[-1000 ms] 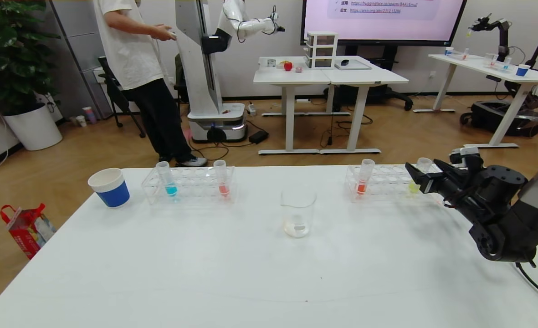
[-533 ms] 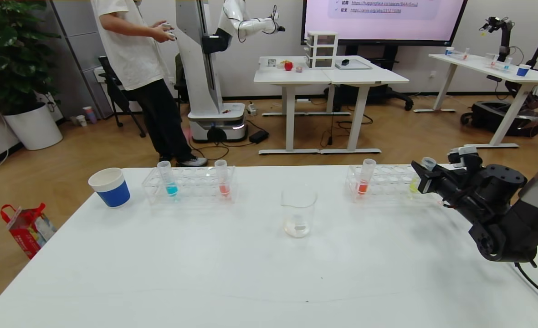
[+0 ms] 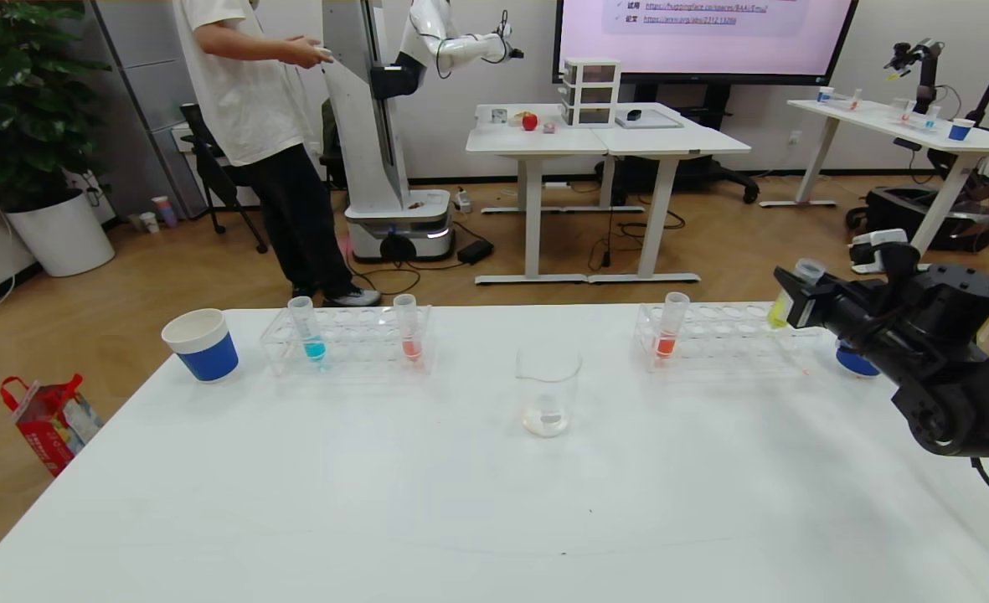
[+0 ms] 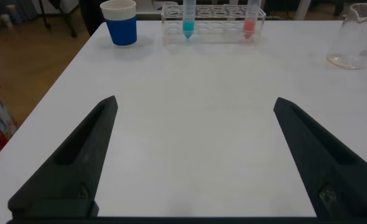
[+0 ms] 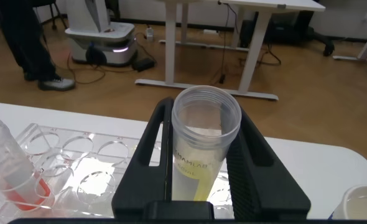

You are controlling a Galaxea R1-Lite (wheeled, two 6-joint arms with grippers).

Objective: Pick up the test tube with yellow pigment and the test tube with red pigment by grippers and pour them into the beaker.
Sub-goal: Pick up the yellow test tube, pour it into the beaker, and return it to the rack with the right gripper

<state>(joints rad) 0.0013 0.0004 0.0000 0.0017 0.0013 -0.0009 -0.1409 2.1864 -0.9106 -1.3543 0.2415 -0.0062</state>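
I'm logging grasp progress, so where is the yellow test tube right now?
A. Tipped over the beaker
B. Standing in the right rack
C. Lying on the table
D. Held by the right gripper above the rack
D: the right gripper clamps the yellow test tube above the right rack.

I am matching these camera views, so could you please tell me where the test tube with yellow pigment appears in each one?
Head view: test tube with yellow pigment far right, lifted above the right rack, in the right gripper.
Left wrist view: not in it.
Right wrist view: centre, between the gripper's fingers.
Shared landmark: right rack.
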